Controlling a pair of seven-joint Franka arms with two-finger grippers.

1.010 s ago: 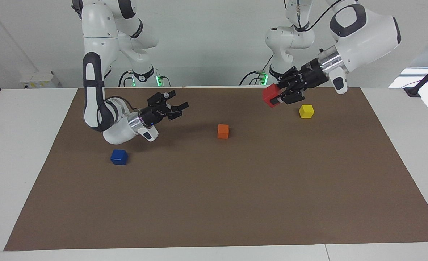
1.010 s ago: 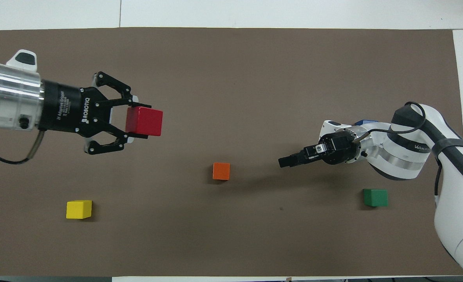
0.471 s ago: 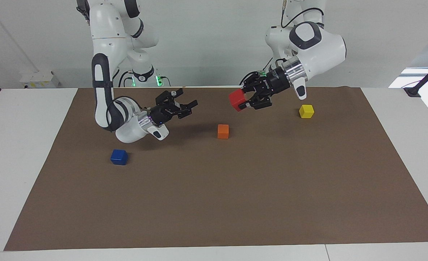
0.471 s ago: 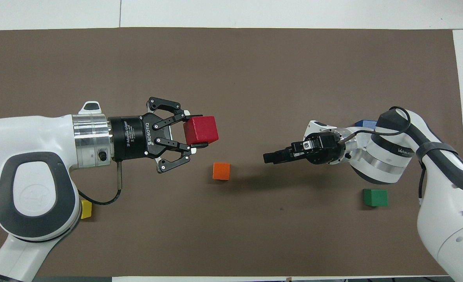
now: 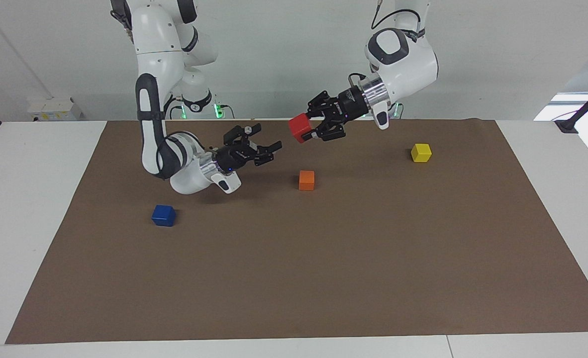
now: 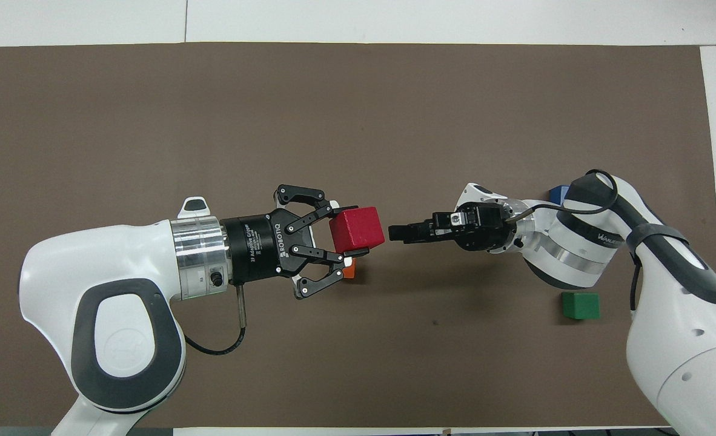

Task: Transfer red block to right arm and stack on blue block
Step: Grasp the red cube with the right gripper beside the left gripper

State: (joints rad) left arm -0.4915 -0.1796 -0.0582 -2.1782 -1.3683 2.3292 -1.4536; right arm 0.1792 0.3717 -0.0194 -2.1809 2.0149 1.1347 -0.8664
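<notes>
The red block [image 5: 299, 128] [image 6: 357, 229] hangs in the air above the brown mat, and my left gripper [image 5: 310, 130] [image 6: 341, 236] is shut on it. My right gripper [image 5: 268, 137] [image 6: 395, 232] is open and points at the red block across a short gap, touching nothing. In the facing view it sits a little lower than the block. The blue block [image 5: 163, 215] rests on the mat toward the right arm's end. In the overhead view only a corner of the blue block [image 6: 556, 194] shows past the right arm.
An orange block [image 5: 306, 180] lies mid-mat under the held block; only a sliver of it [image 6: 349, 274] shows from above. A yellow block [image 5: 421, 152] lies toward the left arm's end. A green block [image 6: 580, 305] sits near the right arm's base.
The left arm has carried the red block from its own end toward the middle of the mat. The right gripper has moved in to meet it, still open. The gap between them has shrunk.
</notes>
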